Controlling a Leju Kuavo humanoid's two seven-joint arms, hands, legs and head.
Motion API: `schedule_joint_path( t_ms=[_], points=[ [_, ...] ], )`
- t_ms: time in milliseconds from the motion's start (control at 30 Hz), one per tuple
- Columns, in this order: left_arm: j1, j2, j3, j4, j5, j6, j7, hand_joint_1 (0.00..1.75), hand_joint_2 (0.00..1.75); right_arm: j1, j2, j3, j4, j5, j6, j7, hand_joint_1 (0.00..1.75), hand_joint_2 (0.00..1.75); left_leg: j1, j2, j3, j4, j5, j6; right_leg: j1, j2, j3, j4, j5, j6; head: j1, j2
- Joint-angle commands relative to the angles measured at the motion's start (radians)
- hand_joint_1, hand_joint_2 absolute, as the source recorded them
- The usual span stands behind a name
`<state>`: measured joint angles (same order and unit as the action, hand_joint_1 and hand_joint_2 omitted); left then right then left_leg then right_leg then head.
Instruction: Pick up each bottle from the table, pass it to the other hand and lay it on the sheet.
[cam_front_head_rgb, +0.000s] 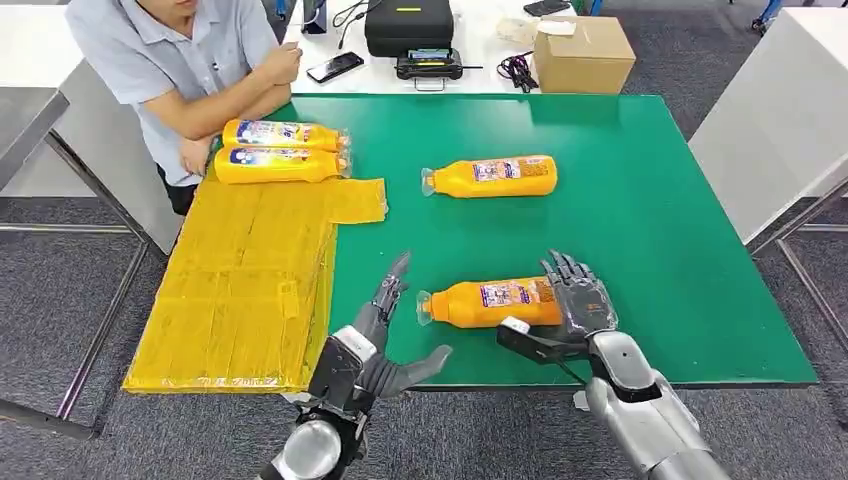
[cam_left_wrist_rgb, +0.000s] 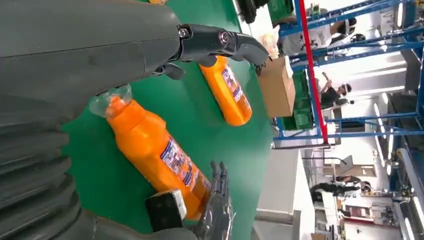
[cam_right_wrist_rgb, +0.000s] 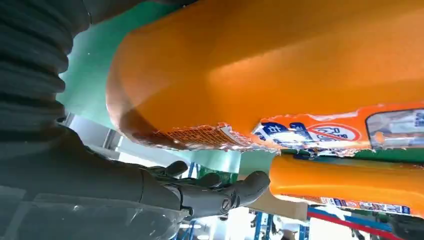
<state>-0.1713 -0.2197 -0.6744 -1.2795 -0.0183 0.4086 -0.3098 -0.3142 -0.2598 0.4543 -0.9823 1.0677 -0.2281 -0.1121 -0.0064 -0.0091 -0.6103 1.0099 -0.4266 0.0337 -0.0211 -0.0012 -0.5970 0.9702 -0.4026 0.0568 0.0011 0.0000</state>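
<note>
Four orange bottles in the head view. Two lie side by side at upper left on the far end of the yellow sheet (cam_front_head_rgb: 240, 300), beside a person's forearm — judged already delivered.

A third bottle (cam_front_head_rgb: 490, 177) lies on its side at centre on the green table (cam_front_head_rgb: 680, 250), well apart from both hands.

The near bottle (cam_front_head_rgb: 490, 302) lies at lower centre, cap toward the left of the frame. The right hand (cam_front_head_rgb: 570, 310) is open at its base end, fingers straight beside it and thumb along the near side; whether it is clear of the table I cannot tell.

The left hand (cam_front_head_rgb: 385, 345) sits just left of the cap, fingers spread and holding nothing — placed, I judge, to receive the bottle on the sheet's side.
</note>
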Motion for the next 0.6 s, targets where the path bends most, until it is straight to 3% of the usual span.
schedule_joint_path(
  t_ms=[33,600],
  points=[
    [-0.049,0.017,-0.034,0.073,0.010,-0.011,0.007,0.00,1.75,-0.016,0.005,0.039,0.091,-0.056,0.056,-0.013,0.00,1.75,0.001,0.000,0.004,-0.001,-0.001,-0.002,0.001,0.000,0.004,-0.002,-0.001,-0.002,0.000,0.000],
    [-0.068,0.009,-0.065,0.080,0.017,-0.030,0.004,0.00,1.75,0.007,-0.051,0.101,0.002,-0.085,0.073,-0.082,0.00,1.75,0.001,0.000,0.006,-0.001,-0.001,-0.002,0.002,-0.001,0.007,-0.001,-0.002,-0.003,0.000,0.000]
  ],
)
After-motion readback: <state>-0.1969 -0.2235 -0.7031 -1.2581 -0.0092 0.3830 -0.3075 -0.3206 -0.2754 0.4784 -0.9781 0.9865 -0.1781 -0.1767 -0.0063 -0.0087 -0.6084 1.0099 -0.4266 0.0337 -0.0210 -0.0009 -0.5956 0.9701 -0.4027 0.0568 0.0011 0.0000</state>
